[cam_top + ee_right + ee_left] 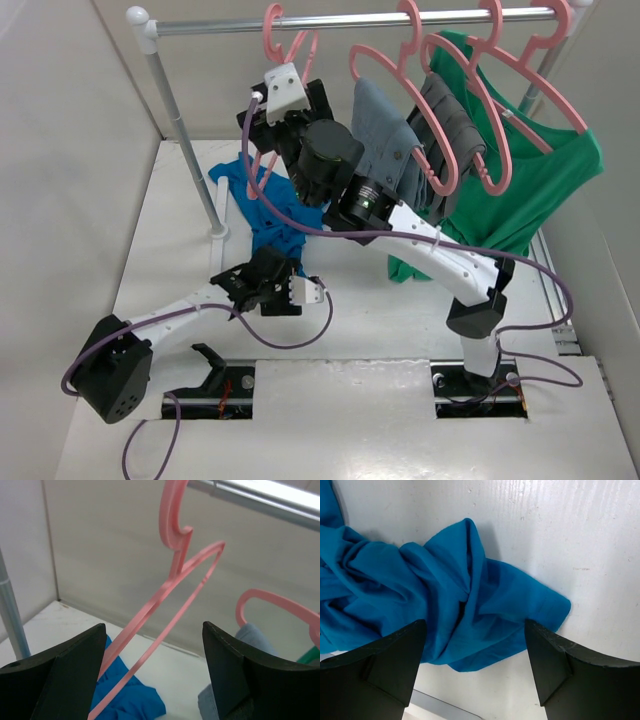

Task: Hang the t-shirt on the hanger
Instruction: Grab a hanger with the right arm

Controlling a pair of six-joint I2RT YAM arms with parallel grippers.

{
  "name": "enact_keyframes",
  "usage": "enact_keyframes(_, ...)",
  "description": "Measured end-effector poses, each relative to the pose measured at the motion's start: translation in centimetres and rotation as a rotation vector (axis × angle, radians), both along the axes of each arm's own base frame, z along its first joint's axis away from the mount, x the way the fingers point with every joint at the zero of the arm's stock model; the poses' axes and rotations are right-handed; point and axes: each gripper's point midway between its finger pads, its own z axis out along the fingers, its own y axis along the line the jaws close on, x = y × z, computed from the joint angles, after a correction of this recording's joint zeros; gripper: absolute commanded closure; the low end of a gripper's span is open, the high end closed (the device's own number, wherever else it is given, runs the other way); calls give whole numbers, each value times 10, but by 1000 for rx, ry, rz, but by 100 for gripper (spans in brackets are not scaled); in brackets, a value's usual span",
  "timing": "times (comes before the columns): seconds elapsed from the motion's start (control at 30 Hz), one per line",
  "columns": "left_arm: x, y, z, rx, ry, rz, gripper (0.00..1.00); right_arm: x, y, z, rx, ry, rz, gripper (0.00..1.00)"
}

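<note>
The bright blue t-shirt (265,205) lies crumpled on the white table beside the rack's left post. In the left wrist view it (445,595) fills the left and middle, and a corner shows in the right wrist view (125,700). My left gripper (258,268) is open and empty, low over the table, its fingers either side of the shirt's near edge (475,630). An empty pink hanger (270,40) hangs at the left of the rail. My right gripper (268,112) is raised and open, and the hanger's thin arms (172,582) pass between its fingers (154,627) without being gripped.
A metal rail (350,20) on a post (185,140) spans the back. Further pink hangers carry grey-blue trousers (390,140) and a green shirt (540,170) to the right. Walls enclose the back and both sides.
</note>
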Motion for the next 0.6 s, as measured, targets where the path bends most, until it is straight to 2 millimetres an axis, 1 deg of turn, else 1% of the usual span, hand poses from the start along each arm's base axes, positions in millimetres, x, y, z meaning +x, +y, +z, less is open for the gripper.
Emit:
enact_keyframes(0.1, -1, 1, -1, 1, 2, 1, 23, 0, -7, -10, -31, 19, -26, 25)
enact_keyframes(0.23, -2, 2, -4, 2, 4, 3, 23, -4, -23, -12, -45, 31, -54, 25)
enact_keyframes(0.27, -2, 2, -5, 2, 5, 3, 23, -5, -28, -10, -44, 32, -63, 26)
enact_keyframes(0.5, -4, 4, -9, 5, 6, 5, 23, -18, -63, 7, -12, 26, -89, 26)
enact_keyframes(0.53, -4, 3, -9, 3, 4, 5, 23, -18, -68, 9, -8, 25, -91, 26)
enact_keyframes(0.6, -3, 3, -9, 1, 0, 5, 23, -16, -72, 9, 9, 31, -66, 26)
